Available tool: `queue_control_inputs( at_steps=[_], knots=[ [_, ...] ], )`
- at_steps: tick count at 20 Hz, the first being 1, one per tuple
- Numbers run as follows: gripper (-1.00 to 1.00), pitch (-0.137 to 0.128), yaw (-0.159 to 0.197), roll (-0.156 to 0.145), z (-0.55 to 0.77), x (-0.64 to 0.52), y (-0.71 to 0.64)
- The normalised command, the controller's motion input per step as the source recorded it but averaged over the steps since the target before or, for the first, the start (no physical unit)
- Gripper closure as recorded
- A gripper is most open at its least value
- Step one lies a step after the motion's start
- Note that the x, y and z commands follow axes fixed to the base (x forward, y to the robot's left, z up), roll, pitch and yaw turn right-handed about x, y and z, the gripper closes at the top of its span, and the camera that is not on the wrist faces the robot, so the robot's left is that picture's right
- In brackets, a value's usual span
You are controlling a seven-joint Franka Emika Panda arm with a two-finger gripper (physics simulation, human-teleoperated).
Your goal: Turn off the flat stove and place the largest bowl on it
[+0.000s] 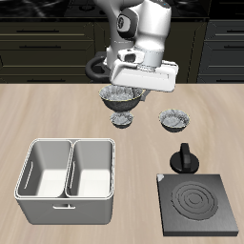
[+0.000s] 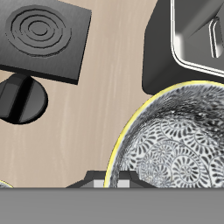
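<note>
- Toward the table's back, the largest bowl sits right under the gripper; it is round, with a speckled grey-white wall and, in the wrist view, a patterned inside and yellow rim.
- Whether the jaws are spread or closed on the bowl's rim cannot be told.
- Two smaller speckled bowls stand just in front of it.
- Near the front edge lies the flat stove, a dark square slab with grey concentric rings and a black knob on a round base.
- Beside it stands a white two-compartment bin, smooth-walled with rounded corners.
</note>
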Motion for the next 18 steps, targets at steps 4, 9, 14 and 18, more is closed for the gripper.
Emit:
queue_control_inputs(
  at_steps=[4,9,14,18],
  knots=[
    [1.0,0.002,-0.034,-0.014,0.08,0.08,0.25],
    [1.0,-0.006,-0.007,0.012,0.1,0.06,0.35],
    [1.0,-0.001,-0.003,0.017,0.13,0.1,0.26],
    [1.0,0.002,0.007,0.007,0.11,0.23,0.17]
  ],
)
